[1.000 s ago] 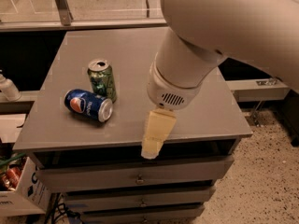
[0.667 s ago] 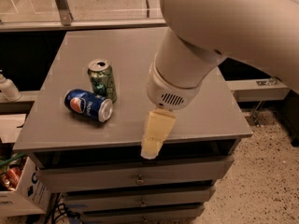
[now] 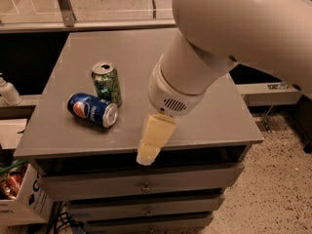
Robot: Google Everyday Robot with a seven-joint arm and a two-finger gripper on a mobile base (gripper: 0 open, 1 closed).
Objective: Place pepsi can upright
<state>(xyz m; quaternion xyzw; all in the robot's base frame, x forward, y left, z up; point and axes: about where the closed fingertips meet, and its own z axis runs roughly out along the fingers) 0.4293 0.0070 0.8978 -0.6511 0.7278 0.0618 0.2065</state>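
The pepsi can lies on its side on the grey cabinet top, silver top facing right and forward, near the left front. A green can stands upright just behind it, touching or nearly so. My gripper hangs from the big white arm over the front edge of the cabinet top, to the right of the pepsi can and apart from it. Only one cream-coloured finger shows, pointing down and forward.
The cabinet has drawers below its front edge. A white bottle stands on a lower ledge at the left. A box with items sits on the floor at lower left. A metal frame and glass panel stand behind.
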